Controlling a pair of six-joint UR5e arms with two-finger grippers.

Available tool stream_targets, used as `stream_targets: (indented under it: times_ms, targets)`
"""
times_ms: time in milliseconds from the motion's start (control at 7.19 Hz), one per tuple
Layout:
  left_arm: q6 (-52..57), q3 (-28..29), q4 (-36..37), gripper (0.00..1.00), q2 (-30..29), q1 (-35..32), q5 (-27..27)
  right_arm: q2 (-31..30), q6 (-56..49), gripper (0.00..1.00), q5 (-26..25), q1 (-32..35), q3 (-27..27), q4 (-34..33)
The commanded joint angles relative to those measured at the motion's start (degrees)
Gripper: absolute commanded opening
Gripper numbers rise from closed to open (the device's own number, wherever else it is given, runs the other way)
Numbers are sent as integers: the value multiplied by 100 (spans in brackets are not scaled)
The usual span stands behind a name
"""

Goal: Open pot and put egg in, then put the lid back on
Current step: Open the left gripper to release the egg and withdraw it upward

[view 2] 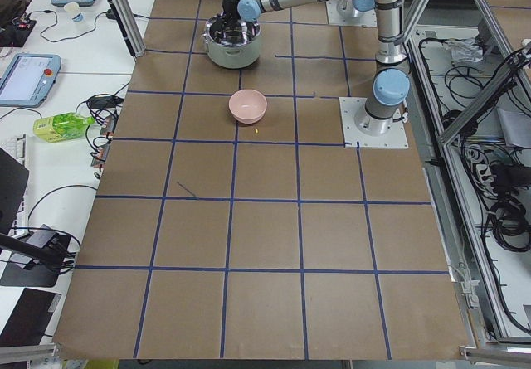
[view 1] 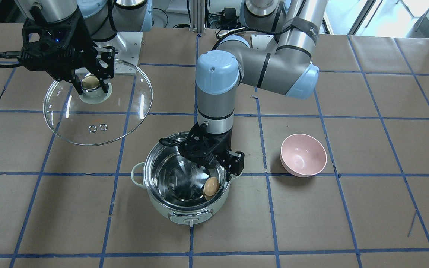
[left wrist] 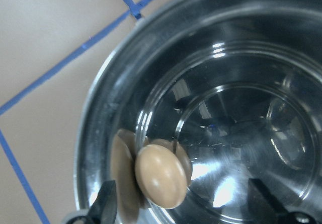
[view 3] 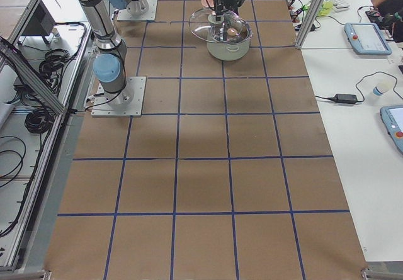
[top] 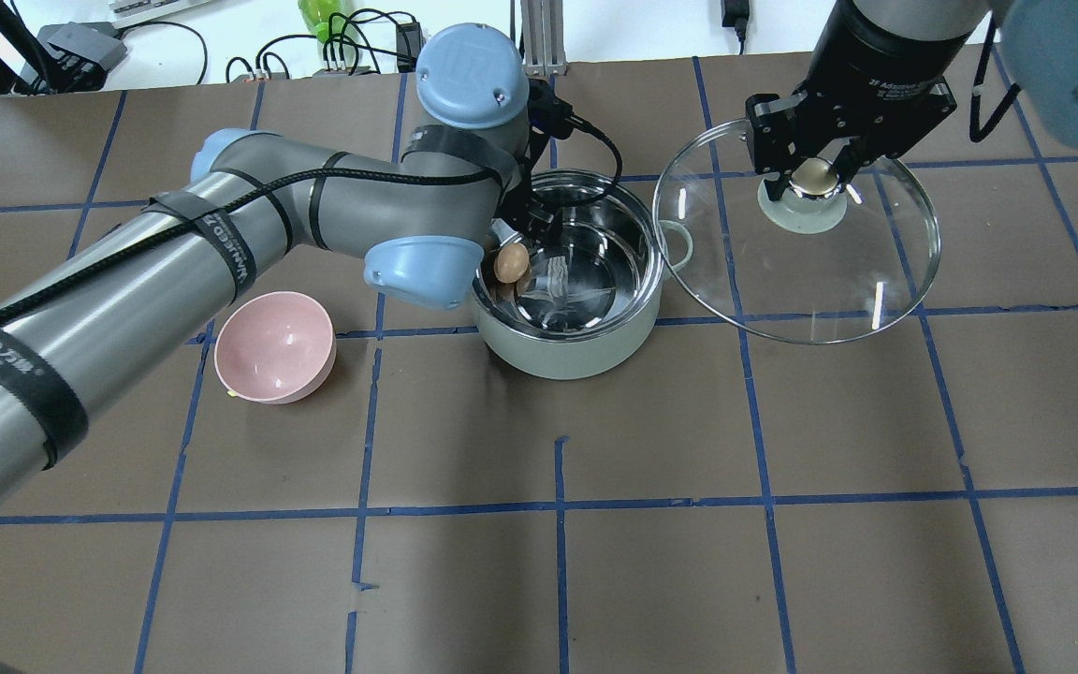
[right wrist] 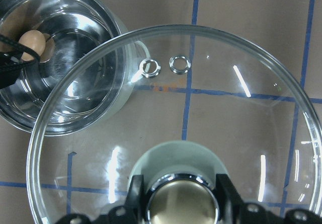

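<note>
The small tan-brown oval egg [left wrist: 161, 176] lies inside the round mint-green, steel-lined pot [view 1: 161, 213], against its wall. It is under the left pincer [view 1: 216, 163], whose fingers are spread. The left wrist view shows them clear of the egg. The right pincer [top: 815, 175] clamps the knob of the clear glass domed lid [top: 810, 271] beside the pot.
</note>
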Motion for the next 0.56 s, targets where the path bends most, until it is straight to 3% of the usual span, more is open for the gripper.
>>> stream_targets:
  times_ms: [0,278,417]
  targets:
    - [-1,-1,-1161,99,741,851,-481,339,17,0,166,82,-30,-293]
    - [-9,25,-2706,100,1592,1478,-728,1032,157,0,106,554,-48,-993]
    - [-62,25,-3097,100,1849,1741,-738,1358,584,0,80,870,-57,-1268]
